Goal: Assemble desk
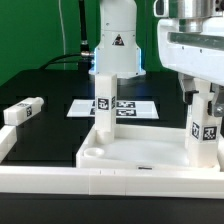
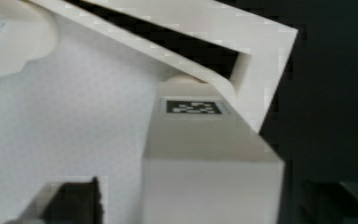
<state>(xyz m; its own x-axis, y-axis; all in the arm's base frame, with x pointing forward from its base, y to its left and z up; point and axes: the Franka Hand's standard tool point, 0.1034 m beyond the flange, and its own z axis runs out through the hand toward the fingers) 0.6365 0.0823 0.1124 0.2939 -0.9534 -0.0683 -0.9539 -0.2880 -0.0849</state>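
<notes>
The desk's white tabletop lies tray-side up at the front of the table. One white leg stands upright in its far corner on the exterior view's left. A second leg stands upright at the tabletop's corner on the exterior view's right. My gripper hangs over this leg's top, one finger on each side. In the wrist view the tagged leg rises between the dark fingers with a gap on both sides, so the gripper is open and holds nothing. A third leg lies loose on the exterior view's left.
The marker board lies flat behind the tabletop. The robot's white base stands at the back. A long white border rail runs along the front and another along the exterior view's left side.
</notes>
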